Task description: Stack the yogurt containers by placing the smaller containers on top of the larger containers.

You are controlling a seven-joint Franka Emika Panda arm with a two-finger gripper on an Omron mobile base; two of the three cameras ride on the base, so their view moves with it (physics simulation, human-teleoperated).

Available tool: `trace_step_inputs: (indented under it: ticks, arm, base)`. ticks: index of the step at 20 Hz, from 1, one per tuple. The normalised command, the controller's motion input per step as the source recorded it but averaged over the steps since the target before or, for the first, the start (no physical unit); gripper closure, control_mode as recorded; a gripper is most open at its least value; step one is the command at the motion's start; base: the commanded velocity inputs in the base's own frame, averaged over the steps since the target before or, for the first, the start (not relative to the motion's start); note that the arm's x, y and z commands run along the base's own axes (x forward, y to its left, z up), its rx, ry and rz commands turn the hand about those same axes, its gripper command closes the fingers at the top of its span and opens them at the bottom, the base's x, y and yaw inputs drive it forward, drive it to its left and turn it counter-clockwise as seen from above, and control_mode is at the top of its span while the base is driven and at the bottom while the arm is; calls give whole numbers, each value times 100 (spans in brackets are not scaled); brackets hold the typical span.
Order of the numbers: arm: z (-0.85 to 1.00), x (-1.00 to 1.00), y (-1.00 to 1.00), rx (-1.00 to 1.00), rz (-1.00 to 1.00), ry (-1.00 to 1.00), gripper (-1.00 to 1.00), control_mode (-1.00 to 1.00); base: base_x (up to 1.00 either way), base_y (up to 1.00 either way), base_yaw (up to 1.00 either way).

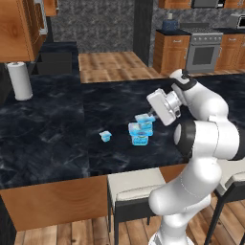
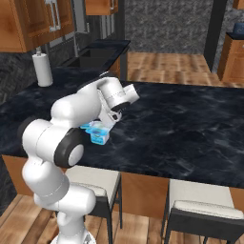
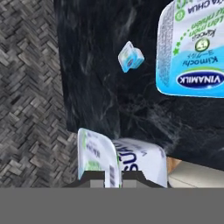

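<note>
Gripping the medium tub in the closed gripper just above the big tub on the dark counter, the tiny tub sitting apart leftward.

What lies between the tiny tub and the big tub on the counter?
Nothing: in the left base view, bare dark counter separates the tiny tub from the big tub.

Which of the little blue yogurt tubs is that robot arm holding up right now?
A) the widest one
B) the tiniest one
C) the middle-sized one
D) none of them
C: the jaws are closed on the medium tub, lifted just above the widest tub, while the tiny tub sits apart on the dark counter.
</note>
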Motion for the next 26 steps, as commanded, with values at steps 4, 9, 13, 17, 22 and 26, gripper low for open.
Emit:
trace_step_inputs:
  ticks: [4, 9, 13, 17, 22, 26]
  arm:
    - [0, 11, -27, 3, 0, 0, 100, -100]
    - [0, 7, -13, 1, 0, 0, 100, -100]
    - [-1, 9, -1, 0, 0, 0, 100, -100]
    - [0, 2, 0, 1, 0, 0, 100, -100]
    - [-4, 0, 0, 2, 0, 0, 100, -100]
    - [-5, 0, 0, 5, -1, 0, 100, -100]
  base:
    - [0, 0, 0]
    - [0, 0, 0]
    - [0, 0, 0]
    - [0, 0, 0]
    - [0, 0, 0]
    - [0, 0, 0]
